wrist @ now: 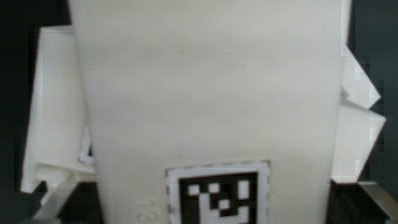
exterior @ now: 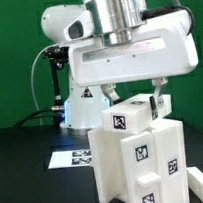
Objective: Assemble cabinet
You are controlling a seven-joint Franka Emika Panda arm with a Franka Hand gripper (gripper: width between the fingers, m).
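The white cabinet stands on the black table in the foreground, with square black-and-white tags on its faces. A narrower top block rises from it. My gripper hangs straight over that block, one finger against each side, closed across its width. In the wrist view the block's white face fills the picture, with one tag low on it. The gripper straddles it, and the fingertips are mostly hidden at the picture's edges.
The marker board lies flat on the table behind the cabinet, toward the exterior view's left. The arm's white base stands behind it, with cables at the far left. A green backdrop closes the scene.
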